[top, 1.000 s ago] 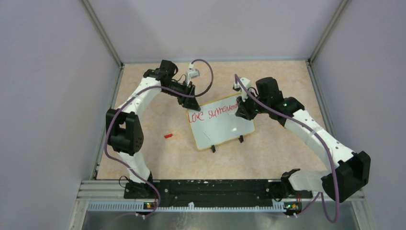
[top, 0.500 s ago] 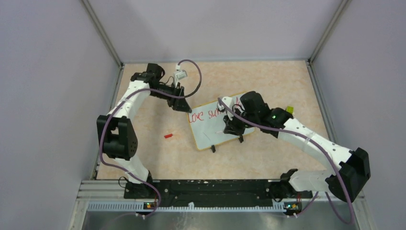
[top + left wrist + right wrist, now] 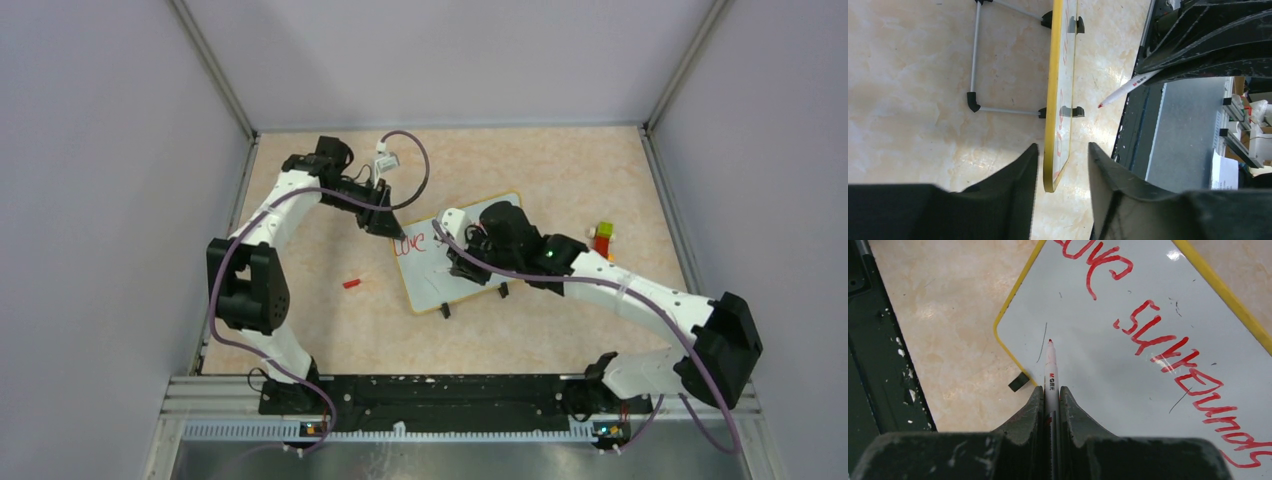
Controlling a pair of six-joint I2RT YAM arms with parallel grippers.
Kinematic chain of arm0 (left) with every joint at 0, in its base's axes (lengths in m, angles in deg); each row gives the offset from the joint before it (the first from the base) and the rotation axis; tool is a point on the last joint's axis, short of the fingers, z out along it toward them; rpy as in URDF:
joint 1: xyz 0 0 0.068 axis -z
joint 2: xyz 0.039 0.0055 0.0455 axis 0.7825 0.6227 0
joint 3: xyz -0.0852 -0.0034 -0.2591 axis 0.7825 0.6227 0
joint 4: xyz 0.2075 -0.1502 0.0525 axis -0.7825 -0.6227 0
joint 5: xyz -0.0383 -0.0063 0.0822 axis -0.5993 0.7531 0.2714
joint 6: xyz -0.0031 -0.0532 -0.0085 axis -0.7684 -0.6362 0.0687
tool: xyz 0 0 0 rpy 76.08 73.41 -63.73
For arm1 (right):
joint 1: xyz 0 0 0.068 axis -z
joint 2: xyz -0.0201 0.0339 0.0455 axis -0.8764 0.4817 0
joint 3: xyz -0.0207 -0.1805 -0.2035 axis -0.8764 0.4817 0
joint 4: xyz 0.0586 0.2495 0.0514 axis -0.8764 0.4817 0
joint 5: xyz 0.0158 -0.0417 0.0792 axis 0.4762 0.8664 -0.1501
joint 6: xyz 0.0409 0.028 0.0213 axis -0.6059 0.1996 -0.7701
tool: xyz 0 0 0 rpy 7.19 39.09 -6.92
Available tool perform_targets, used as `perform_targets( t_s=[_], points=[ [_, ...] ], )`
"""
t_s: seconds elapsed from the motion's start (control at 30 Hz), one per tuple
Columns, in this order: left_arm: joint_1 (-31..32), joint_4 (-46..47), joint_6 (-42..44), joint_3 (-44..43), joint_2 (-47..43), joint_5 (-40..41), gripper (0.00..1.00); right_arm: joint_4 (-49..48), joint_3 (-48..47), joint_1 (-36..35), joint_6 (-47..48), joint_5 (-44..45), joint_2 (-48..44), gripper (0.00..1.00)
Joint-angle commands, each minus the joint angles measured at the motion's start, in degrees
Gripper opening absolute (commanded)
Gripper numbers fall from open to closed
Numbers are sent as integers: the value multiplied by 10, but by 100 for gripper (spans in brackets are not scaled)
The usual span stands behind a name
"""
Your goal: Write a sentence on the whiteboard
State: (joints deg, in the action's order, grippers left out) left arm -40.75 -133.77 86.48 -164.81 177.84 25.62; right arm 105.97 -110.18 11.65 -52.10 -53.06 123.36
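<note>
1. The whiteboard stands propped near the middle of the table, between the two arms.
2. The left gripper is partly open. Its fingers straddle the board's yellow rim at the corner nearest "Love", with a gap on each side.
3. The right gripper is clamped on a white marker. The marker's red tip is over the blank area below the sentence; whether it touches the board cannot be told.

left gripper straddles the whiteboard corner, yellow rim edge-on between its 2 fingers, gaps both sides. Red-tipped marker sits just beside the board face.
</note>
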Motion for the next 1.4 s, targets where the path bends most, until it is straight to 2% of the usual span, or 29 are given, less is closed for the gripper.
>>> perform_targets(
  t_s=[0.0, 0.33, 0.43, 1.37],
  points=[
    [2, 15, -4, 0, 6, -18, 39, -70, 3, -12, -11, 51, 16, 0],
    [3, 27, -21, 4, 10, -7, 5, -89, -1, -35, -8, 36, 39, 0],
    [3, 29, -24, 6, 10, -3, 0, -87, -2, -46, -4, 43, 46, 0],
    [3, 30, -22, 7, 12, -2, 0, -102, 8, -45, -19, 116, 65, 0]
  ],
)
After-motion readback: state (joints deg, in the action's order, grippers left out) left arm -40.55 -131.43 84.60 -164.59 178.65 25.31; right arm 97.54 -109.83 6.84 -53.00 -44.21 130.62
